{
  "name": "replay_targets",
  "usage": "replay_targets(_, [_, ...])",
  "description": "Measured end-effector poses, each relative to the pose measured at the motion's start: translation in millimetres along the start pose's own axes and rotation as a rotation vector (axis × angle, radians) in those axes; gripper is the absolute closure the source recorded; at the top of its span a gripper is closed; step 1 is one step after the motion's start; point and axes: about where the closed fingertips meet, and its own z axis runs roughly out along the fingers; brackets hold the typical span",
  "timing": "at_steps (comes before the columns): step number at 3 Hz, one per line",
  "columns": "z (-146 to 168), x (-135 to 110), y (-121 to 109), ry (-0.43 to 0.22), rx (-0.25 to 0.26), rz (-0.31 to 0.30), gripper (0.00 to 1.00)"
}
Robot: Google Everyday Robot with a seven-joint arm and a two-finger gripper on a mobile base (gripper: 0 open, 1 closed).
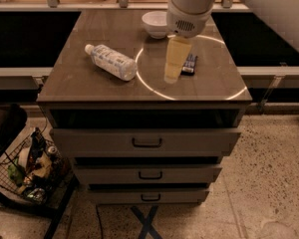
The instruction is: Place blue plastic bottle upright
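The blue plastic bottle [112, 61] is clear with a white cap and a pale label. It lies on its side on the left part of the cabinet top [89, 83], cap pointing to the far left. My gripper [172, 72] hangs down from the white arm [190, 6] over the middle of the top. It is to the right of the bottle, about a bottle's length from it and not touching it. Nothing shows in the gripper.
A white bowl [156, 23] stands at the back middle. A dark flat packet [191, 63] lies just right of the gripper, partly hidden by it. A bright ring of light [149, 86] marks the top. Drawers [147, 142] sit below. A wire basket of clutter [27, 171] stands on the floor at left.
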Motion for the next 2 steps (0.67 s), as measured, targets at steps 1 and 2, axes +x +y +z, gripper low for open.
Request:
replay_targets(1, [15,-25,-13,0.137,0.040,0.076,0.00])
replay_targets(2, [18,-61,-22,0.230,0.067,0.172,0.00])
